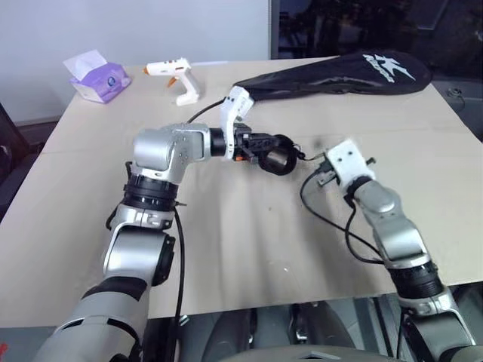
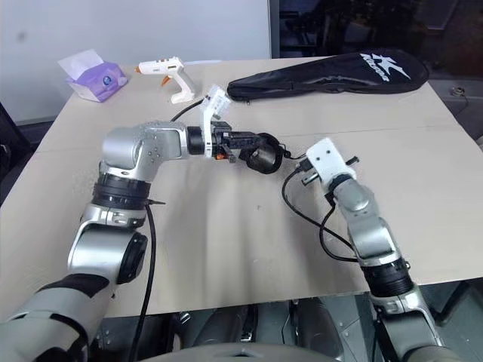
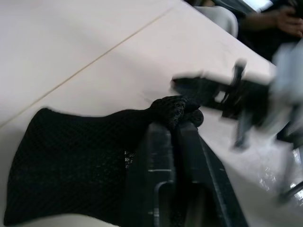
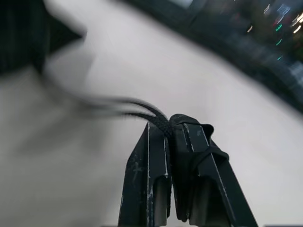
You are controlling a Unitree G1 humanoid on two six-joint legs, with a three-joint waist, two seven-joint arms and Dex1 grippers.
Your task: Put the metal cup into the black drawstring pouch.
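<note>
Cardboard-coloured table (image 1: 241,249) is seen carrying the whole scene, with a long black racket case with white lettering (image 1: 339,75) laid along its far edge. A purple tissue box (image 1: 99,79) is set at the far left corner, and a white glue gun (image 1: 175,78) lies between it and the case. Near the table's middle the black drawstring pouch (image 1: 278,155) is held up off the surface by the left gripper (image 3: 173,124); its two fingers are pressed together on the bunched mesh at the pouch's mouth. Just to the right, the right gripper (image 4: 168,124) is closed on the pouch's thin dark cord (image 4: 135,106), which is drawn out from the pouch. The metal cup can be made out inside the pouch.
</note>
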